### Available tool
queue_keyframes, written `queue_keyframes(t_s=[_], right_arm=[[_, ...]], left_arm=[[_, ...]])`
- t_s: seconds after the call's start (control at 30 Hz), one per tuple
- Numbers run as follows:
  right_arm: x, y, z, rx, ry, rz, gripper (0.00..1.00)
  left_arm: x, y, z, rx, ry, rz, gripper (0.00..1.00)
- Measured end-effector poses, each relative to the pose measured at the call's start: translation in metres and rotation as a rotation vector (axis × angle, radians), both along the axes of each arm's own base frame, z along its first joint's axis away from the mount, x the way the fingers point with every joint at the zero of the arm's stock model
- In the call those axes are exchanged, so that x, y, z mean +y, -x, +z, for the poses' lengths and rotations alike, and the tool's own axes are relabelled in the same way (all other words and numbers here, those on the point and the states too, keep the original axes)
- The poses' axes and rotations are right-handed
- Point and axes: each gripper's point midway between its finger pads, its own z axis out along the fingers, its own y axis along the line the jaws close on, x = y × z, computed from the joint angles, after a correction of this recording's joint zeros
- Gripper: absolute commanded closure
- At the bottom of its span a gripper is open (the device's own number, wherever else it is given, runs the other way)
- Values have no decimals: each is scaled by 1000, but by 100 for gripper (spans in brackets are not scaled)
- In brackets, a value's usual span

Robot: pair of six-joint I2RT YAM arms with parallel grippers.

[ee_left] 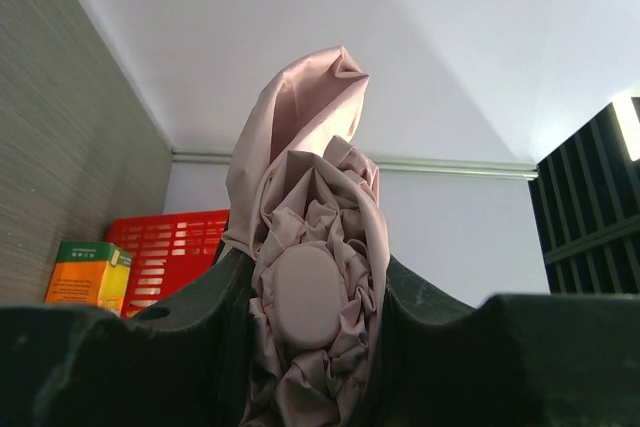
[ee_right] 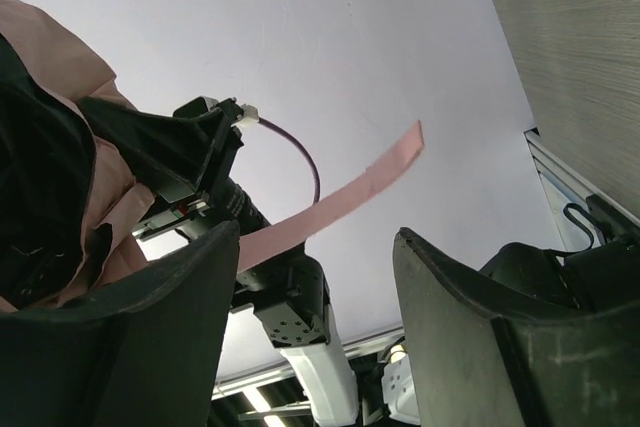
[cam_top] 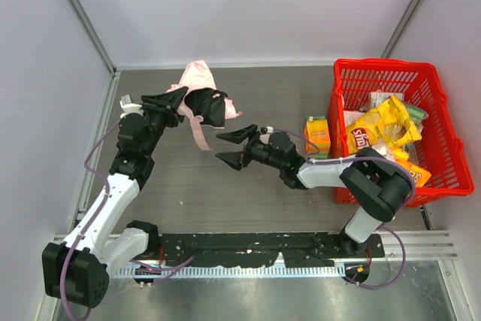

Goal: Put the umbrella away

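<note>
Pale pink thin-fabric compact umbrella (cam_top: 197, 79) is up off the grey wood-grain table (cam_top: 195, 201) at the far left, near the back wall, and I see it clamped in the left gripper (cam_top: 179, 101). From the left wrist camera the crumpled pink cloth fills the gap between the two dark fingers, with a smooth rounded pink part bulging toward the lens and a loose fold standing up above the grip. In the overhead view, the dark part of the umbrella sticks out just to the right of that gripper, and the narrow pink strap (cam_top: 199, 137) hangs down from it.

My right gripper (cam_top: 224, 146) sits just right of the strap, pointing left at the umbrella, apart from it. Its jaws stand wide with nothing between them. In the right wrist view the strap runs across the gap beyond the fingers; I cannot tell whether it brushes either one.

Well to the right stands a red plastic basket (cam_top: 379, 65) holding a yellow snack bag (cam_top: 379, 129), with an orange-and-green carton (cam_top: 317, 137) just beside its left wall.
</note>
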Motion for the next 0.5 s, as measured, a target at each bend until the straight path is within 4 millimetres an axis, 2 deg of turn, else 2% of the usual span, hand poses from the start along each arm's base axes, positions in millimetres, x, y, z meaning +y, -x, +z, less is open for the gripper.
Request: queue_keyframes(t_s=[0.23, 0.37, 0.5], right_arm=[[20, 2, 6, -21, -22, 30, 41], [35, 9, 2, -25, -28, 62, 41], [42, 16, -3, -23, -26, 81, 40]], left_arm=[[-1, 2, 6, -13, 23, -10, 100], [-1, 2, 7, -15, 26, -10, 100], [-1, 2, 7, -16, 26, -10, 100]])
